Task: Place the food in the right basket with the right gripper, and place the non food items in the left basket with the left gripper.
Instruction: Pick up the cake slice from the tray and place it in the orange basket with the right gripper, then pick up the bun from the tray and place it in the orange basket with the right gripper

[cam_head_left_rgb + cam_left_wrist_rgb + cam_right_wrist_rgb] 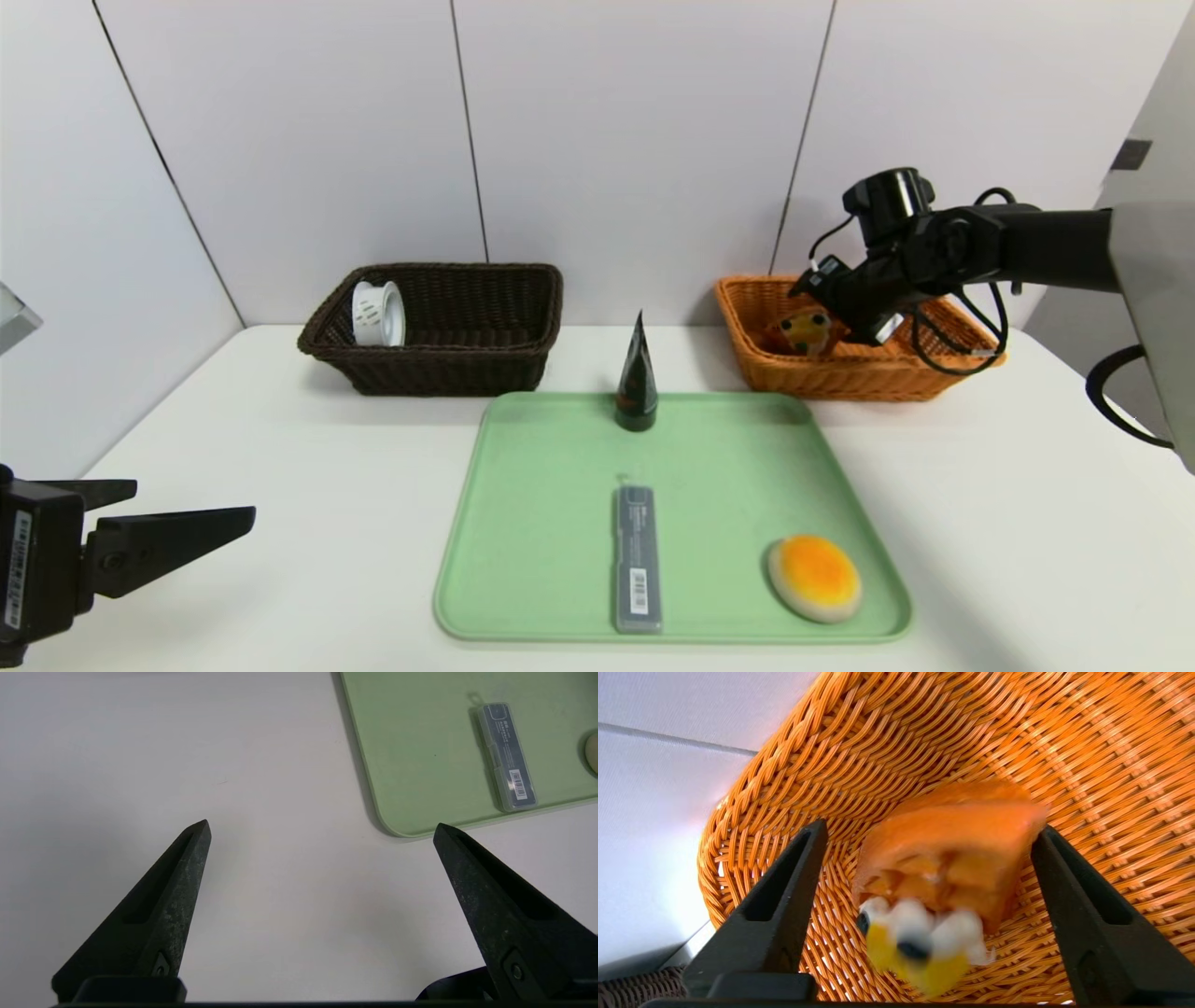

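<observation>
Waffle slice (943, 858) is still dropping into the left part of the orange basket (840, 381), between the right gripper's (929, 833) widely parted jaws, apparently ungripped; probably light, soft-topped, best held by its firmer waffle sides. Left gripper (322, 823) is idling, wide open, over the bench's (308, 560) near left.

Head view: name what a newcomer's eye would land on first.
Probably the orange basket at the right, with the right gripper open over the waffle slice inside it. Next, the bun, its bright orange-yellow top standing out near the green tray's near right corner. Then the dark upright cone-shaped tube at the tray's far edge.
</observation>
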You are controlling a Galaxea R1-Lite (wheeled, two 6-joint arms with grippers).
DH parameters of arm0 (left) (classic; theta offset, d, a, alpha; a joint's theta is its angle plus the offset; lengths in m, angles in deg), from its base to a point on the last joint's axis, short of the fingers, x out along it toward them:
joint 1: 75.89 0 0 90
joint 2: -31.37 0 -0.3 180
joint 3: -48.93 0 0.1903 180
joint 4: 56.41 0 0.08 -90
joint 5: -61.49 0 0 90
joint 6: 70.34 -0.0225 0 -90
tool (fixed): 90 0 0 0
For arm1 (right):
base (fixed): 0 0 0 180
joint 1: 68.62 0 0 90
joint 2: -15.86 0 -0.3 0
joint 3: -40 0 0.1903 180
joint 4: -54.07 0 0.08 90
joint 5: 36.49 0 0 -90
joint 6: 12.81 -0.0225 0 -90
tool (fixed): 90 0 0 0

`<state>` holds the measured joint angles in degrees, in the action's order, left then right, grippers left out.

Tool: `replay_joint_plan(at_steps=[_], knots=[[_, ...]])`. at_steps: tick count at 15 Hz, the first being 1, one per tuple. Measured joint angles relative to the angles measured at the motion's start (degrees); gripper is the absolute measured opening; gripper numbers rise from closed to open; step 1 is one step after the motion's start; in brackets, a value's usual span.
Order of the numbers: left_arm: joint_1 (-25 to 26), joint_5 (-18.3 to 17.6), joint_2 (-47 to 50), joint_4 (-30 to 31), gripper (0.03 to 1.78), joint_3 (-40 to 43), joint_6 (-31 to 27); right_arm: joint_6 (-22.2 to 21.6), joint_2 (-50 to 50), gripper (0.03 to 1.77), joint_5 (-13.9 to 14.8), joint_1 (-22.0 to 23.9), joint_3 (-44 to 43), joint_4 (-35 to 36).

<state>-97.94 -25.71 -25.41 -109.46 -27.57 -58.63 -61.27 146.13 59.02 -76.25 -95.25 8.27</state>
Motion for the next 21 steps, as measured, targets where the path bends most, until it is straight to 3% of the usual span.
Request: replay_joint_plan(at_steps=[3,6,10,15,18,21], knots=[[0.00,0.02,0.15,0.02,1.69,-0.06,0.00,0.52,-0.98,1.55,0.41,0.02,0.01,-0.28],[0.00,-0.02,0.43,0.04,1.69,-0.11,-0.02,3.82,-5.02,1.60,1.27,0.11,0.01,-2.21],[-0.52,-0.05,0.59,0.33,1.69,-0.27,0.00,10.59,-14.12,1.64,5.53,-0.85,0.01,-6.38],[-1.15,-0.02,0.69,0.00,1.69,-0.16,0.12,11.73,-23.27,1.68,5.32,-12.31,0.01,-33.09],[-1.16,-0.02,1.33,0.00,1.69,0.17,0.23,9.00,-25.11,1.69,0.68,-17.34,0.06,-48.40],[-1.16,-0.05,2.24,-0.05,1.69,0.77,0.41,7.78,-25.14,1.69,-8.37,-18.49,0.37,-58.44]])
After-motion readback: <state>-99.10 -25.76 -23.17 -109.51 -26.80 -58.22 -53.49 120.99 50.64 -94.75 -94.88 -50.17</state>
